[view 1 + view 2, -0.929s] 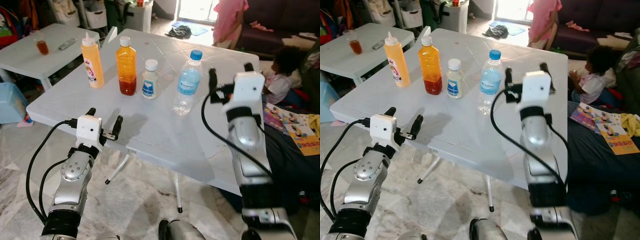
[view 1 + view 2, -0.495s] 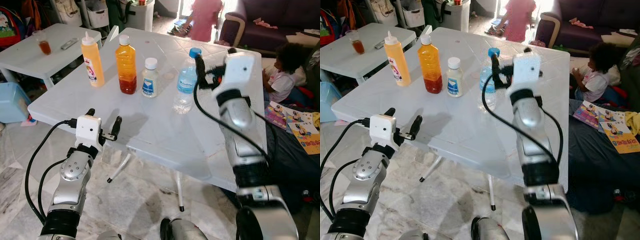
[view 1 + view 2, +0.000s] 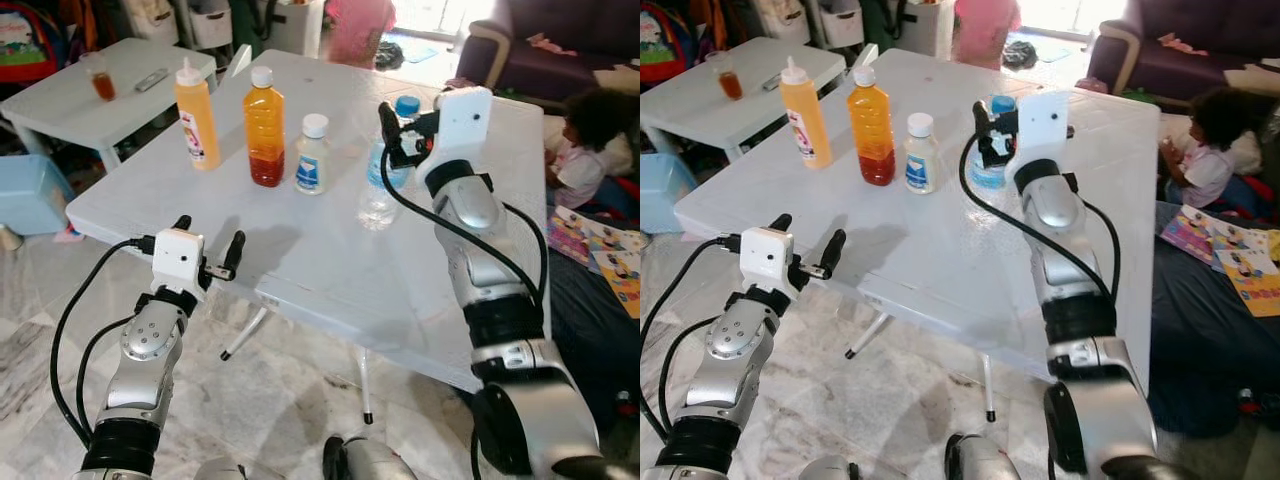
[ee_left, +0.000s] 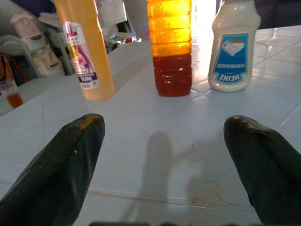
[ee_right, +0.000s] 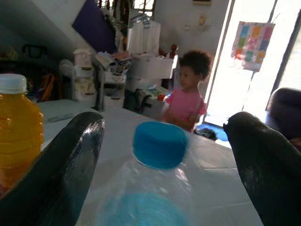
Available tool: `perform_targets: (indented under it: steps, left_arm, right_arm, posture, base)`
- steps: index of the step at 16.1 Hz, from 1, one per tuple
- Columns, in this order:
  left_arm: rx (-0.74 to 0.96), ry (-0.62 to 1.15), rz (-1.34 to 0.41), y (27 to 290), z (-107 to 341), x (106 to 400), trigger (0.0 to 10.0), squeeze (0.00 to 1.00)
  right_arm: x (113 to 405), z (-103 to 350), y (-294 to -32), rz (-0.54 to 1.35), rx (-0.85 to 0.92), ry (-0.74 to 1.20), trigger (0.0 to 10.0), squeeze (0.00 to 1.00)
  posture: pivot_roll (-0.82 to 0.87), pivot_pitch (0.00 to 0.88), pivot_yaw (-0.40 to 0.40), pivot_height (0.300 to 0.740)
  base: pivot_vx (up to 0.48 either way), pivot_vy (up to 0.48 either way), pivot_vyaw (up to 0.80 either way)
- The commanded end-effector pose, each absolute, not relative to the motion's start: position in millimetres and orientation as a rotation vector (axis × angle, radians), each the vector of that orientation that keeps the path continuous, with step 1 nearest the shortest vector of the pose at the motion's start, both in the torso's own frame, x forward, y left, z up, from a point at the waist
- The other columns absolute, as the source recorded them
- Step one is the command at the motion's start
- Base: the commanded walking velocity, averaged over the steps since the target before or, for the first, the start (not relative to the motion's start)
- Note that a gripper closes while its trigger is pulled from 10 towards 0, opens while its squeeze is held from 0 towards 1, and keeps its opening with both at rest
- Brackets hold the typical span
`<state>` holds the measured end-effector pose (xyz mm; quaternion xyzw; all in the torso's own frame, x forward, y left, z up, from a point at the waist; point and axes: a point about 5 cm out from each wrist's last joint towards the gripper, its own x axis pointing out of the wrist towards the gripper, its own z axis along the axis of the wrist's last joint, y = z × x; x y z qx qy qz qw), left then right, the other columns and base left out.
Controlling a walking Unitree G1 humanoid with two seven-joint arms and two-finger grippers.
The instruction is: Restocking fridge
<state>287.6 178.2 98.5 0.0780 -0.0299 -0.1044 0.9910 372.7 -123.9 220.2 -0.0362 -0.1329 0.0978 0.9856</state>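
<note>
Water bottle (image 3: 380, 170) stands upright on the white table (image 3: 300, 260), long axis vertical, blue cap up; contents clear. It is the rightmost of a row of four upright bottles: a squeeze bottle (image 3: 197, 118) of orange-yellow sauce at the left, then a juice bottle (image 3: 265, 128) with amber liquid, darker red toward the base, then a small white mayonnaise bottle (image 3: 312, 155), then the water bottle. All four stand apart from one another. Right arm is raised over the table, forearm angled up from the elbow, wrist bent toward the water bottle. Right hand (image 3: 392, 135) is at the level of the cap; in the right wrist view its two fingers (image 5: 70, 165) are spread wide, one on each side of the cap, not touching it. Left arm is held low before the table's near edge; left hand (image 3: 208, 245) is level, pointing at the bottle row, fingers apart with nothing between them. A second, smaller table (image 3: 60, 105) at the far left carries a glass (image 3: 101, 80) of reddish-brown drink. A child (image 3: 590, 135) sits to the right of the table, with picture books (image 3: 600, 240) nearby.
</note>
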Motion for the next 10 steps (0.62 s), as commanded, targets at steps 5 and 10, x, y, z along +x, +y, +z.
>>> perform_targets:
  steps: [5, 10]
  left_arm:
    - [0.17, -0.053, -0.223, 176.2, 99.4, 287.6, 10.0, 0.0]
    - [0.171, -0.047, -0.227, 175.3, 98.5, 288.2, 10.0, 0.0]
  right_arm:
    - [382.1, 224.3, -113.4, 0.235, -0.035, -0.23, 0.0, 0.0]
    - [382.7, 220.9, -116.5, 0.207, -0.039, -0.209, 0.0, 0.0]
  posture:
    - [0.0, 0.075, -0.044, 0.74]
    - [0.0, 0.072, -0.042, 0.74]
  base:
    - [0.0, 0.0, 0.0]
    - [0.0, 0.0, 0.0]
